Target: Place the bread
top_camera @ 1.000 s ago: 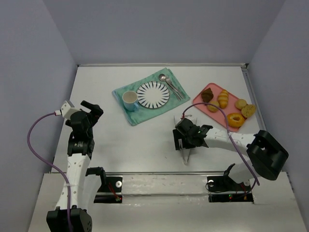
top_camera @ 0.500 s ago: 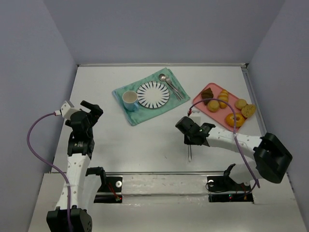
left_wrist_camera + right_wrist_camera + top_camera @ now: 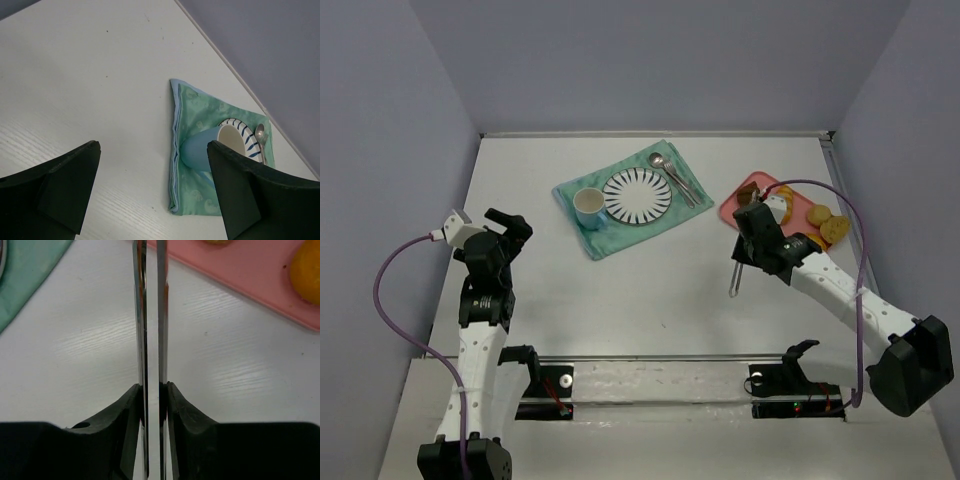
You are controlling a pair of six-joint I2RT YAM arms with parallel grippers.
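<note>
Bread [image 3: 216,241]: probably the yellow sliver on the pink tray [image 3: 240,265]; judged light, soft, prone to rolling.
Hold: tongs [image 3: 139,315] astride its middle, gently.
Right hand [image 3: 152,390]: clamped on tongs.
Left hand [image 3: 152,145]: fingers apart.

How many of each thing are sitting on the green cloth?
cup: 1
plate: 1
cutlery pieces: 2
Total: 4
</note>
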